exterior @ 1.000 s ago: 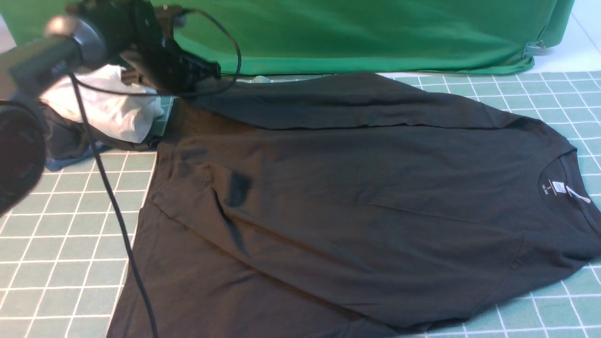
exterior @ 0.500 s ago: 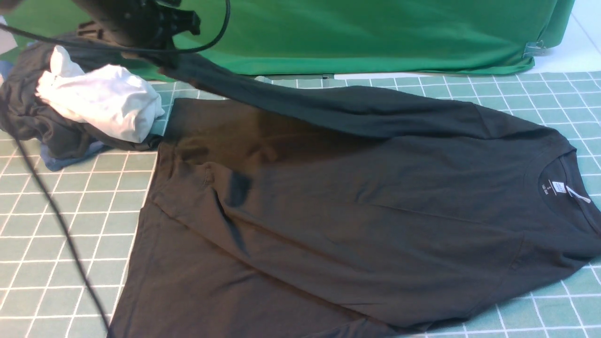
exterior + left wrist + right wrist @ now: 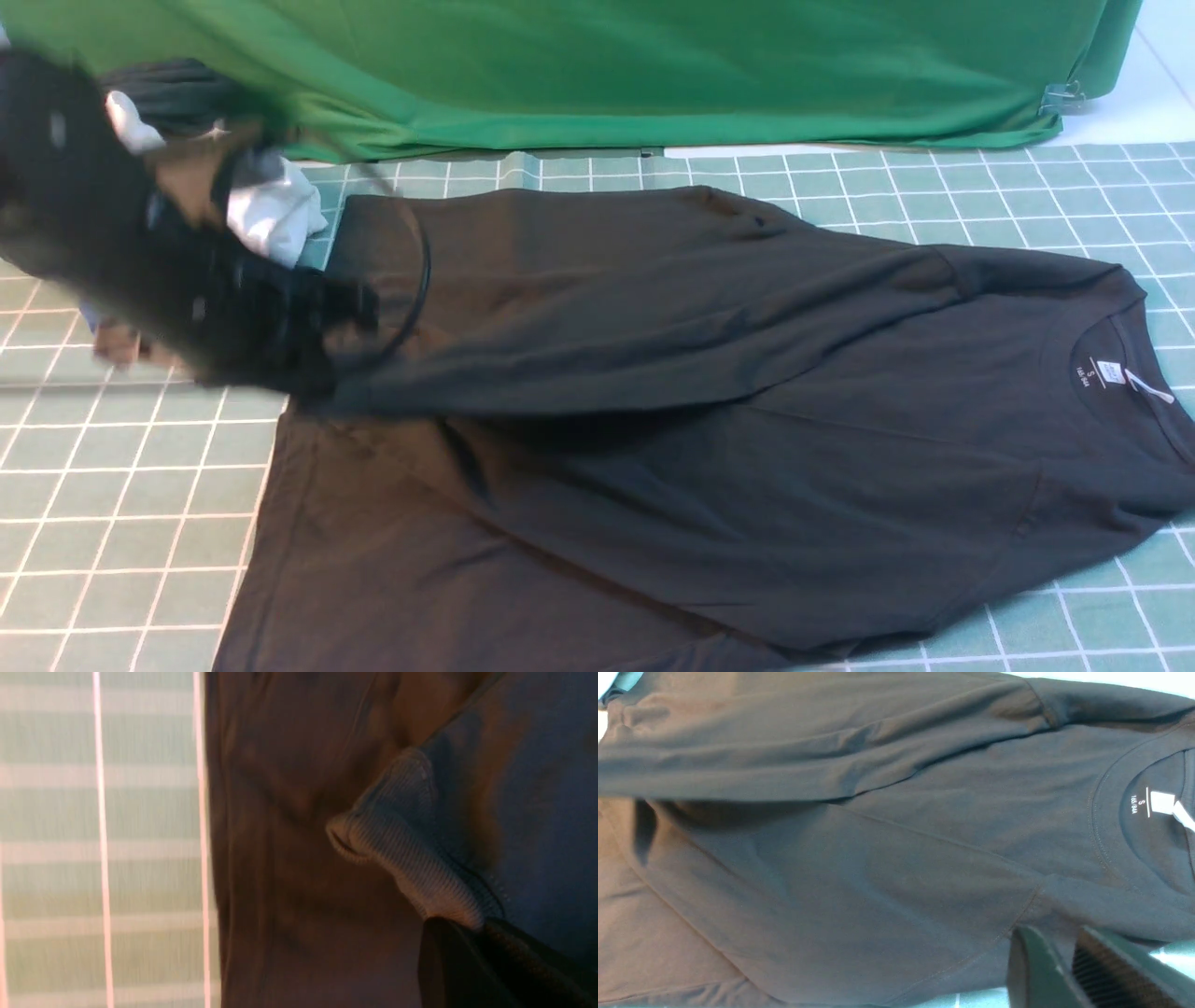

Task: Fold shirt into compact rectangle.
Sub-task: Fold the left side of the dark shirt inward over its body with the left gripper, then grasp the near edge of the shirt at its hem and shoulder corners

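Observation:
The black shirt (image 3: pixel 747 467) lies spread on the green checked mat (image 3: pixel 121 504), collar to the right and hem to the left. Its white neck label (image 3: pixel 1111 371) shows; the chest is plain. My left gripper (image 3: pixel 317 345), motion-blurred, is shut on the ribbed cuff (image 3: pixel 397 849) of the far sleeve (image 3: pixel 607 345), which stretches across the body from the shoulder. In the left wrist view my left gripper (image 3: pixel 462 926) pinches the cuff end. My right gripper (image 3: pixel 1052 933) hangs above the near shoulder, jaws slightly apart and empty, and is out of the front view.
A small white garment (image 3: pixel 271 210) and a dark grey one (image 3: pixel 177 89) sit heaped at the back left, behind my left arm. A green backdrop cloth (image 3: pixel 653 65) hangs along the far edge, held by a clip (image 3: pixel 1060 93).
My left gripper lifted the sleeve cuff off the far edge, then swung it nearer over the shirt's body. The sleeve now lies across the torso.

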